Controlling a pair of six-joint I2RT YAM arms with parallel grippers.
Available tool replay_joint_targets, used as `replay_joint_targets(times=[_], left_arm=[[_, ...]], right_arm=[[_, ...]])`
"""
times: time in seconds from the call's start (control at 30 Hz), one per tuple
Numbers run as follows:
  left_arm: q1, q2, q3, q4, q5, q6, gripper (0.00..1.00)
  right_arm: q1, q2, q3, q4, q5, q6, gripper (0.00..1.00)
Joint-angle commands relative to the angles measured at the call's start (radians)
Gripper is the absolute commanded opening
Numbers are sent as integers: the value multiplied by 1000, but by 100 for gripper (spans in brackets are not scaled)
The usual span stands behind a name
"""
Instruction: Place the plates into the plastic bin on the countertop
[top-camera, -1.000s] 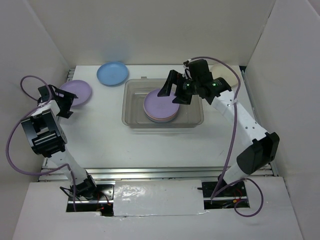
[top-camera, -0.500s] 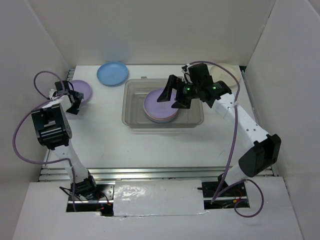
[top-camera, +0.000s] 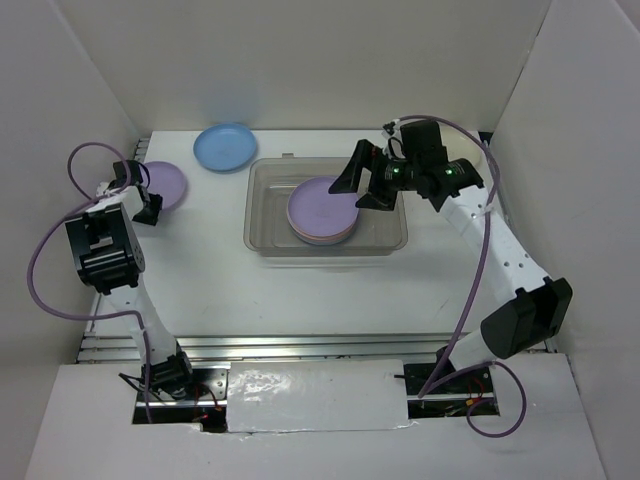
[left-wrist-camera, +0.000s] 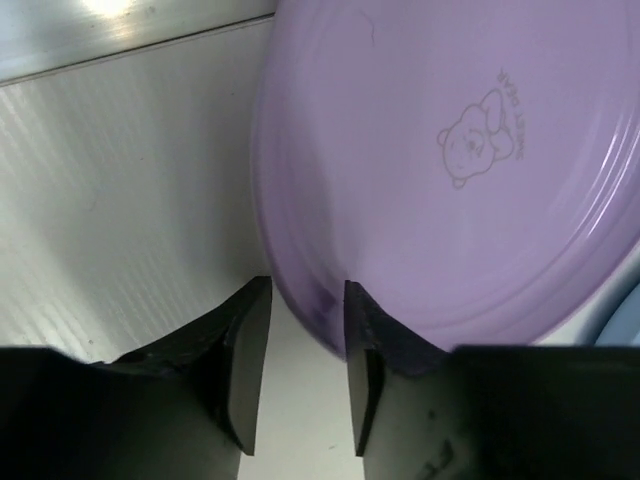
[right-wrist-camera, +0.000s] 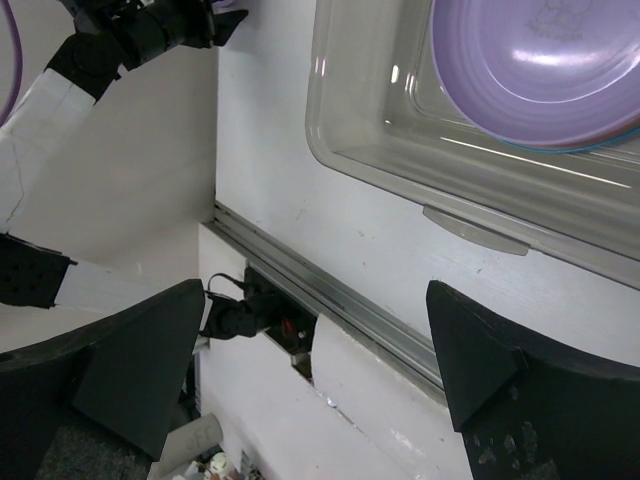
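my left gripper (left-wrist-camera: 307, 370): narrow gap at the lavender plate (left-wrist-camera: 450, 170) rim, left edge (grip: cannot tell). my right gripper (right-wrist-camera: 315, 330): spread wide, empty, above the plastic bin (top-camera: 265, 240).

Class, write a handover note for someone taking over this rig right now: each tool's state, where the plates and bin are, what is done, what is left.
Left tool: open by a narrow gap at the rim of the loose lavender plate, at the far left of the countertop. No firm grip shows.
Right tool: wide open and empty, above the right side of the bin.
Done: a stack of plates, lavender on top, lies in the bin.
Left: the loose lavender plate and the blue plate, behind the bin to its left, are both outside it and need to go in.
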Motion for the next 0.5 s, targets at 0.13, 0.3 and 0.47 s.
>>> replay_joint_targets(times=[0.13, 0.3, 0.47], left_arm=[[6, 58, 70, -115, 8, -46, 0], [4, -138, -24, -112, 2, -95, 0], [-121, -399, -26, -89, -41, 56, 0]], right_arm=[[-59, -56, 76, -57, -40, -44, 100], [-111, -78, 72, -65, -50, -55, 100], [-264, -44, 9, -59, 53, -26, 100]])
